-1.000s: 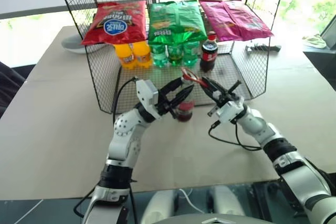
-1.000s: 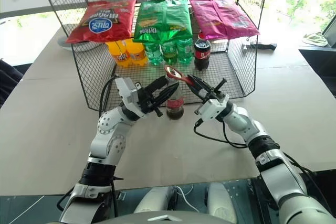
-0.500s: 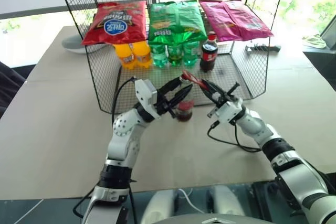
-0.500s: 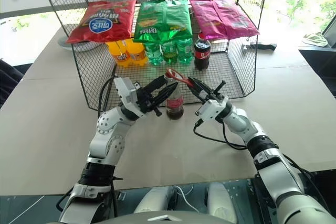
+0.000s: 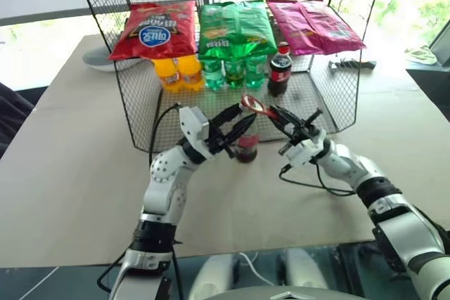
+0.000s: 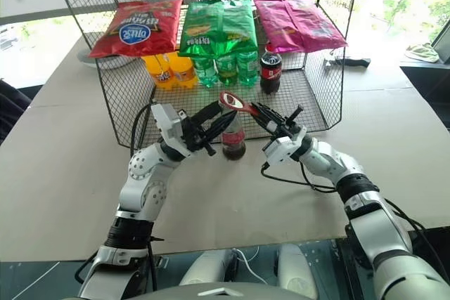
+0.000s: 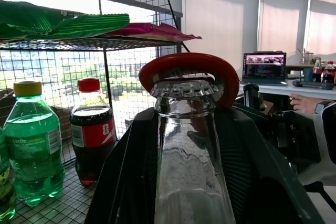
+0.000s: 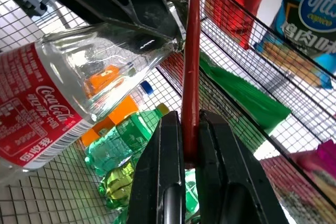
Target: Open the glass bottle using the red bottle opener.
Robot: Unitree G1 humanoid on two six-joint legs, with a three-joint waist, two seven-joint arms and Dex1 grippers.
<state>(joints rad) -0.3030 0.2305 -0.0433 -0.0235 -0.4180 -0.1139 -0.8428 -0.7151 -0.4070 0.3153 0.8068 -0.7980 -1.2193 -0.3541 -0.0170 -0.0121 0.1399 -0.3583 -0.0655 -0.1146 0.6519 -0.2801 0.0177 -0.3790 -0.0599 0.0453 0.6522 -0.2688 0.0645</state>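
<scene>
Here the left pincer [image 6: 219, 119] clamps the glass bottle [image 6: 234, 140], right pincer [image 8: 190, 129] clamps the red bottle opener [image 6: 232, 101].

Head pair looking down over table [image 5: 70, 173], wrist cameras close on bottle [image 7: 191, 145] neck, all sharing wire rack [image 6: 316, 96]

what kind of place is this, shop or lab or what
Probably an office or lab set up as a mock shop: a wire rack on a table holds chip bags and soft drink bottles, and an open laptop sits on a desk behind.
</scene>
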